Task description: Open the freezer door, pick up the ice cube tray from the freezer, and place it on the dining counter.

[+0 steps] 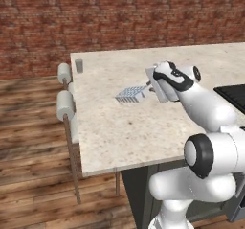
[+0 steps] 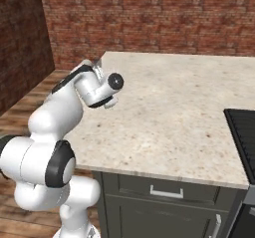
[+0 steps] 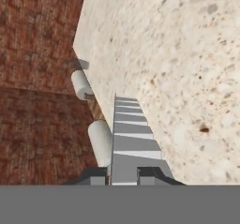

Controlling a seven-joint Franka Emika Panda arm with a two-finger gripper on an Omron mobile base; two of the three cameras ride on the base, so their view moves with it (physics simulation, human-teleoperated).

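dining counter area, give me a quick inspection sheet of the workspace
surface: dining counter, beige speckled stone slab, thick edge.
job's things: ice cube tray held out over the counter; whether it touches the top cannot be told.
clutter: small grey cup near the far left corner of the counter; dark cooktop at the right edge.
grippers: gripper shut on the ice cube tray at one end.
cables: nothing seen.
surroundings: red brick wall, wooden plank floor, pale-cushioned stools along the counter's left side, dark cabinet with a silver drawer handle below.
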